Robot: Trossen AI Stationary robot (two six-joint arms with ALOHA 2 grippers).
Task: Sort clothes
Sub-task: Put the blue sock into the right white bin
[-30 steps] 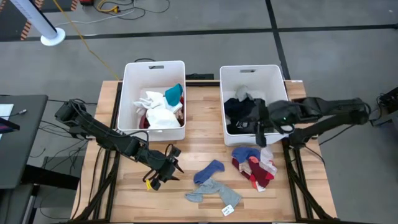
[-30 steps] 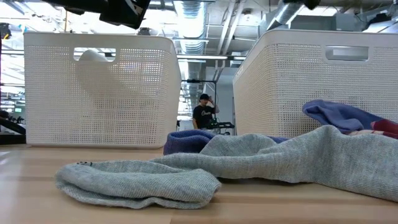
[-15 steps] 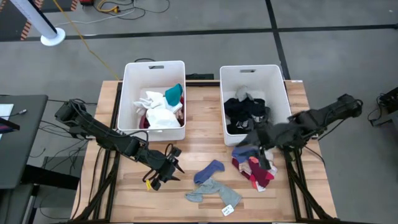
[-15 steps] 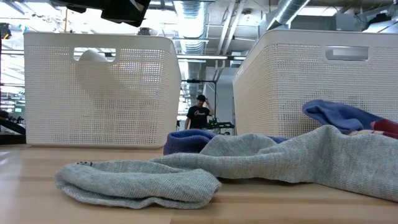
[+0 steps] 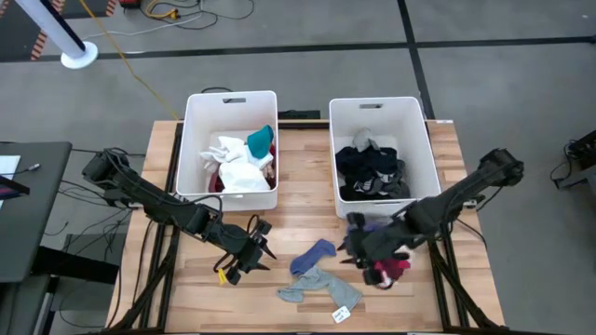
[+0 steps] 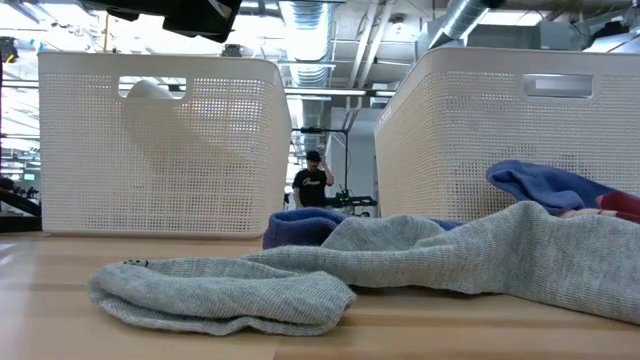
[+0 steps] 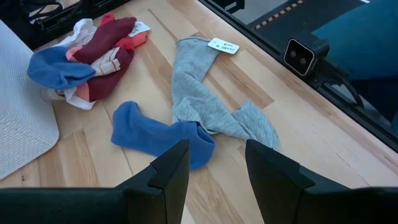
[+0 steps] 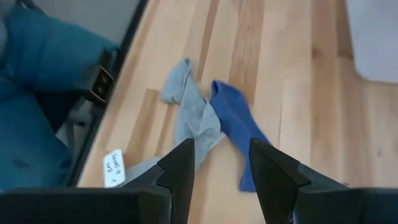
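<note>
Loose clothes lie on the wooden table. A blue sock [image 5: 312, 253] and a grey sock [image 5: 319, 287] with a paper tag [image 5: 342, 314] overlap in the near middle. A heap of maroon, pink and blue pieces [image 5: 391, 269] lies to their right. My left gripper [image 5: 244, 251] hovers open, left of the socks, which show ahead of its fingers [image 7: 214, 171]. My right gripper [image 5: 354, 248] hangs open above the heap's left edge, pointing down at the blue sock [image 8: 236, 121] and grey sock [image 8: 189, 115]. Neither gripper has anything between its fingers.
Two white perforated bins stand at the back. The left bin [image 5: 194, 140] holds white, teal and maroon pieces, the right bin [image 5: 421, 140] dark ones. Bare wood lies between the bins and along the near left. A person stands far off in the room [image 6: 312, 185].
My right gripper has swung from above the right bin toward the table's near edge and leftward, sinking and tipping further down, and now hangs over the heap's left side. Its fingers stay apart. The clothes lie as before.
</note>
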